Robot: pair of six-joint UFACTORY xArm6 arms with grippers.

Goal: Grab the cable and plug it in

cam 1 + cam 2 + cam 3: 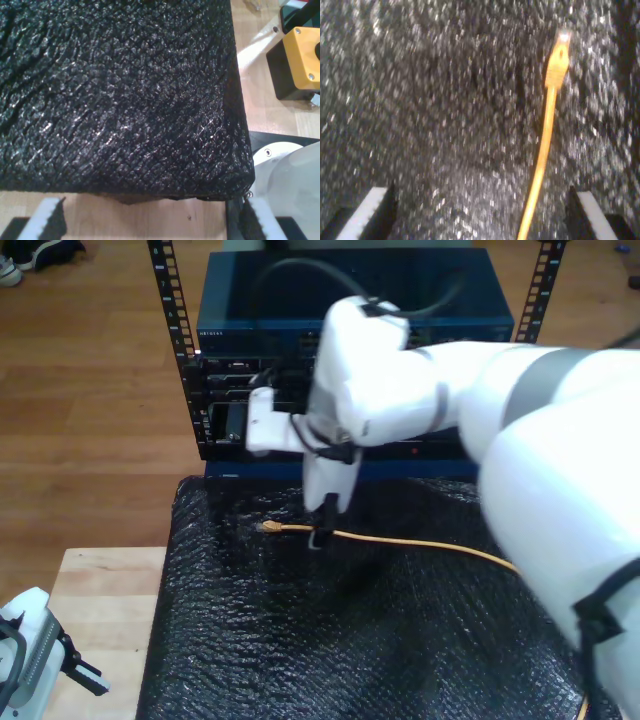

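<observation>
- My second gripper [480,215] hovers over the cable [546,135], jaws apart, on the black mat [330,640].
- My first gripper [150,220]: jaws apart, at the mat's corner.
- No writing is legible.

Black bubble-textured mat [120,95], glossy and wrinkled, laid over a pale wooden tabletop [150,220], its corner toward my first gripper [150,222]. The gripper's two white ridged fingertips [45,217] stand well apart with bare wood between them, gripping nothing and not touching the mat. Beyond the mat's edge: a yellow-topped black box [297,62] with small screws at its corners on the wood, and nearer, a white rounded part [287,172] on a dark base, blurred.
</observation>
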